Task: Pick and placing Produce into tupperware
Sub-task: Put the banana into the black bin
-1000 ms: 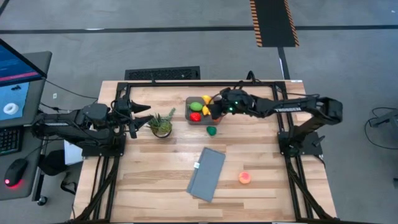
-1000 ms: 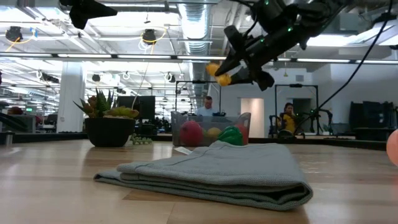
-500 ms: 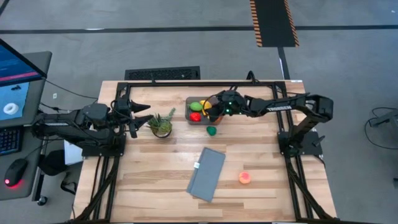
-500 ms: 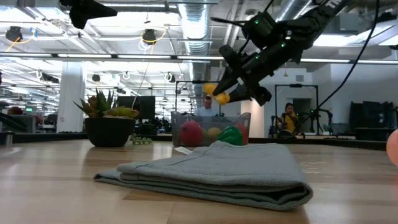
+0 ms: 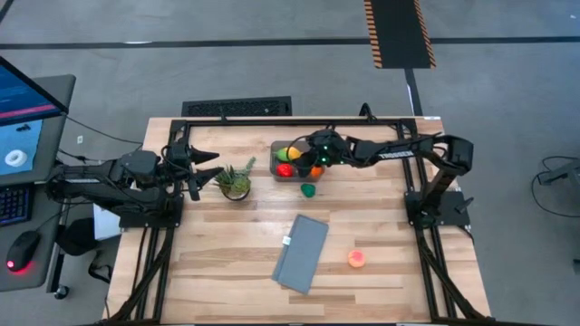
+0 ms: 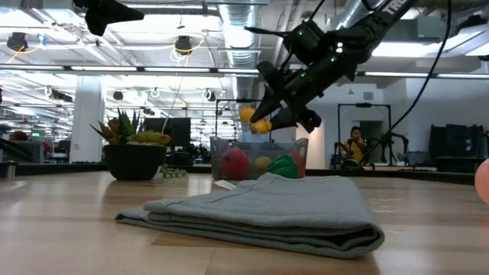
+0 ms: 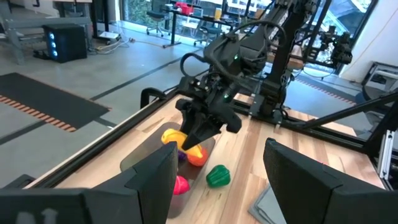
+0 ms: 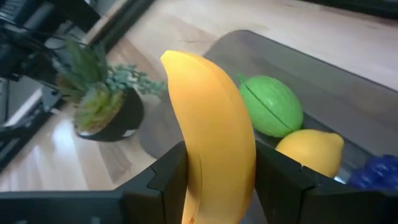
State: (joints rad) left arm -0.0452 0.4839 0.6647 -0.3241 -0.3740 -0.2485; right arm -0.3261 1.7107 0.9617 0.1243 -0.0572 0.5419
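Fingers of the right gripper (image 8: 214,186) pinch a smooth yellow banana (image 8: 214,149) from both sides, and their dark pads hide its lower end, so only the rounded upper tip is clear; its long axis runs across the fingers, with the free tip pointing up and left in the low view, where it hangs above the tub's rim. In the tub, a translucent smoky tub with rounded corners at the table's far middle, lie a ribbed light green piece (image 8: 270,106), a yellow lemon (image 8: 310,152), a red piece (image 5: 285,169) and a knobbly purple piece (image 8: 374,171) cut off at the picture's edge. Just beside the tub on the wooden table (image 5: 381,217) sits a dark green pepper (image 5: 309,189), with a folded grey cloth (image 5: 301,253) and a pink-orange piece (image 5: 357,259) nearer the front. The left gripper (image 5: 207,169) waits with its fingers spread beside the spiky potted plant (image 5: 236,180).
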